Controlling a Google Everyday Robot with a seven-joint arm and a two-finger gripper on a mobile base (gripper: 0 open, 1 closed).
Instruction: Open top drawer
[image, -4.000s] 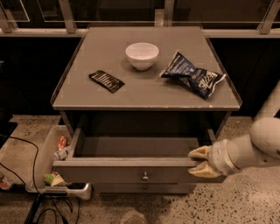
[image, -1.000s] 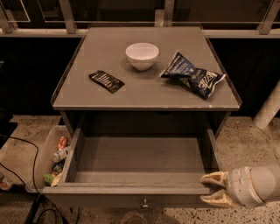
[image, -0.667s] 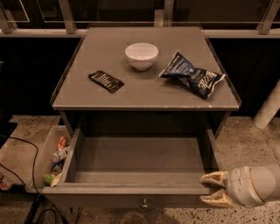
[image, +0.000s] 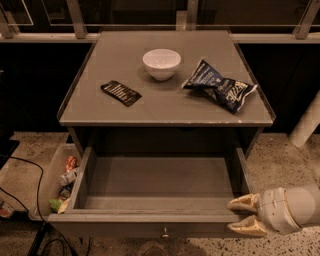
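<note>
At the lower right of the frame, the end effector (image: 239, 216) sits against the right end of the drawer (image: 155, 182) front. Its two pale fingers (image: 244, 202) are apart, one over the top rim and one lower, by the front face. The corner of the front seems to lie between them. Whether they press on it I cannot tell.

The drawer lies just under the table (image: 165, 107) top and stands well out toward the bottom of the frame, so its bare grey floor shows. It looks to me near the end of its travel, so the task seems close to done.

What matters next is direction. The drawer stretches away from the end effector toward the left, its long front edge running left to right across the lower frame. Its travel is at right angles to that, down the frame and away from the table. The knob (image: 164, 233) sits at bottom centre, well left of the end effector and not in its reach as it stands.

Any further pull would be from one corner, not the middle. I would guess that risks skewing the drawer in its runners, so a straight draw down the frame would be the safe line.
</note>
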